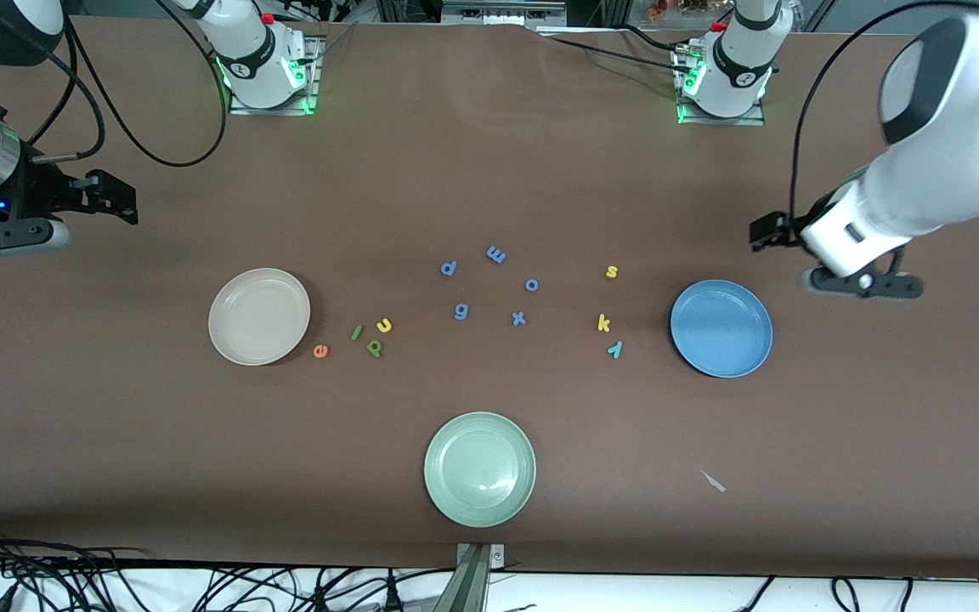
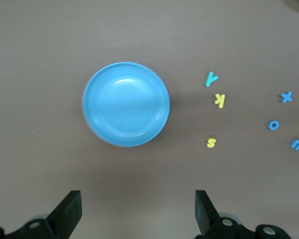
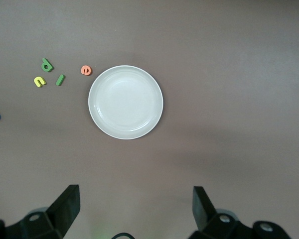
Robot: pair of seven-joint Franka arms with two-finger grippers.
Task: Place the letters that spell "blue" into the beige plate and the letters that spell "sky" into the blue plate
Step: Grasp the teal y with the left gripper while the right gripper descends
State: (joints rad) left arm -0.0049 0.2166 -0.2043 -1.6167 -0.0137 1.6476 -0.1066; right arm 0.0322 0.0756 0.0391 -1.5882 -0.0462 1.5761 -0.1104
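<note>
Both end effectors hang wide open and empty: your left end effector (image 2: 137, 211) is up over the bench edge at the left arm's end, just outside the blue plate (image 1: 721, 328), and your right end effector (image 3: 134, 211) is up near the bench edge at the right arm's end, outside the beige plate (image 1: 259, 316). Nothing has been sorted yet. The orange e (image 1: 320, 350), light green l (image 1: 356, 332), yellow u (image 1: 384, 325) and dark green b (image 1: 375, 348) lie in a tight cluster just beside the beige plate, toward the bench's middle. The yellow s (image 1: 612, 271), yellow k (image 1: 603, 322) and teal y (image 1: 616, 348) sit in a loose column beside the blue plate. Start with the pieces closest to each plate, probably the e and the y. Come straight down, line the fingers across the narrow dimension of the foam, and close gently, because such small, thin pieces will likely slip or flip. Watch the l, u and b: they crowd each other. Leave the five blue letters (image 1: 489, 283) in the bench's middle and the green plate (image 1: 479, 468) alone.
</note>
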